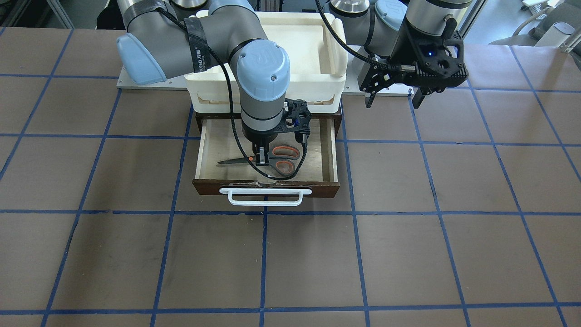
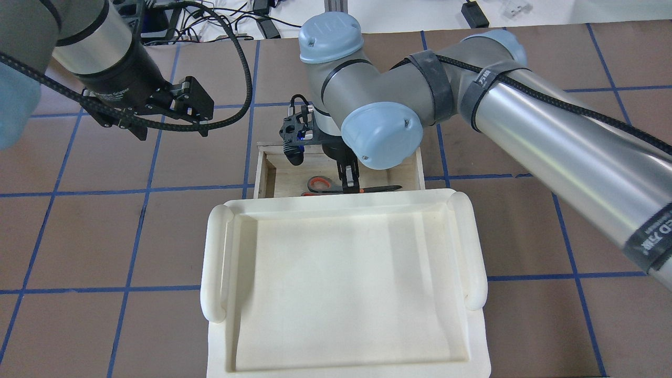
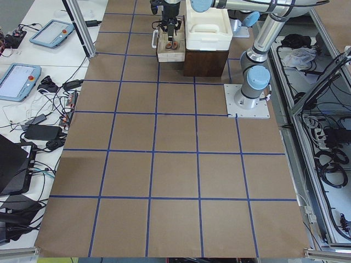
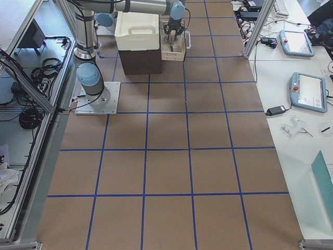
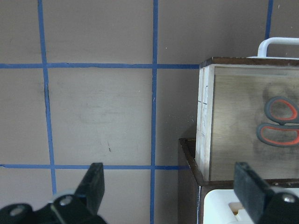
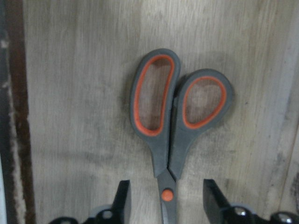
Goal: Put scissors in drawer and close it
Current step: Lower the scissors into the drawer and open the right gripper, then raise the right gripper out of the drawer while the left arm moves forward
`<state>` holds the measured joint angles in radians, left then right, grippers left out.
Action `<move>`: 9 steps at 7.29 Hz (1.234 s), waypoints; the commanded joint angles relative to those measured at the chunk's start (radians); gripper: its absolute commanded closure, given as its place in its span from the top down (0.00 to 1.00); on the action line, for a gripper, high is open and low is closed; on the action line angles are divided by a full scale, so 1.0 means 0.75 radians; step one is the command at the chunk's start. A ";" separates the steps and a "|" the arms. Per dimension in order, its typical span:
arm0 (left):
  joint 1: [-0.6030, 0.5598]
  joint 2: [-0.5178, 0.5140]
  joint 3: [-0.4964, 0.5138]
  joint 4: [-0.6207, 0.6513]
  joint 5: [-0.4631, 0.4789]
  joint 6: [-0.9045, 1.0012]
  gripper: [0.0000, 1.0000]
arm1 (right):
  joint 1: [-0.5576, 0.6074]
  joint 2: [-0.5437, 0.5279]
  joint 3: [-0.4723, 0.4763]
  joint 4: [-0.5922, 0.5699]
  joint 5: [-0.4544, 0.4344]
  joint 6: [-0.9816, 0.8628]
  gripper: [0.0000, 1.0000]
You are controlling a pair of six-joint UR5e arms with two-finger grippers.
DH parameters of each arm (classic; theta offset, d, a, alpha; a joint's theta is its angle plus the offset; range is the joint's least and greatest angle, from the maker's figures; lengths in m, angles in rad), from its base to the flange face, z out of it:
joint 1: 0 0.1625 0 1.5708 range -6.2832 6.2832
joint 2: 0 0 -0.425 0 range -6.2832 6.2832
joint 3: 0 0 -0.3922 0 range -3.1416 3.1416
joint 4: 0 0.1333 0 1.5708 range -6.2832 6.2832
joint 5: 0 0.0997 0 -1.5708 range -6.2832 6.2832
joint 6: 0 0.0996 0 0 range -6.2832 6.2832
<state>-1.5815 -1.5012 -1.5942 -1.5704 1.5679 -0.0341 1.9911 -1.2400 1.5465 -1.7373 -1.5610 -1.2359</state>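
The grey-handled scissors with orange-red lining and dark metal blades (image 6: 161, 149) are down flat on the floor of the shallow pale plywood drawer with the dark brown front (image 1: 333, 154). They lie parallel to that front and nearer it than the back. The loops point toward the robot's left end of the desk and the blades toward its right end.

My read is that this is a light, rigid tool with slick steel blades that would skate between pads. The rubbery handle shanks just behind the pivot look like the best place to grip, and that's where the right gripper (image 1: 260, 160) hangs. Its fingers (image 6: 122, 198) are spread, one either side of the pivot, with wood showing between each pad and the scissors, so nothing is pinched.

That leaves the closing, by the look of it. The white bar handle (image 1: 265, 191) faces the operators' edge of the desk, and a push on it or the brown front should do. The drawer looks light, so a gentle push is the safer bet.

The drawer slides out of a dark cabinet (image 3: 205, 63) at the robot's edge of the desk, with a white plastic tray (image 2: 215, 262) sitting on top. Further out toward the robot's left end, the left gripper (image 1: 393, 97) hovers above bare desk with its fingers wide apart, holding nothing.
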 commanded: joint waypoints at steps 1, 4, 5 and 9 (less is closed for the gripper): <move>0.000 -0.003 0.001 0.001 -0.002 -0.002 1.00 | -0.002 -0.019 -0.014 -0.078 0.003 0.015 1.00; 0.000 -0.031 0.019 0.018 -0.008 -0.004 1.00 | -0.102 -0.081 -0.023 -0.424 -0.043 0.619 0.99; -0.002 -0.044 0.027 0.018 -0.010 -0.008 1.00 | -0.153 -0.101 -0.021 -0.426 -0.074 0.730 1.00; -0.057 -0.164 0.158 0.044 -0.015 -0.010 1.00 | -0.388 -0.218 -0.015 -0.210 -0.170 1.243 1.00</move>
<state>-1.5997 -1.5873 -1.5145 -1.5380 1.5560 -0.0398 1.7563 -1.3660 1.5343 -1.9457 -1.6595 -0.4239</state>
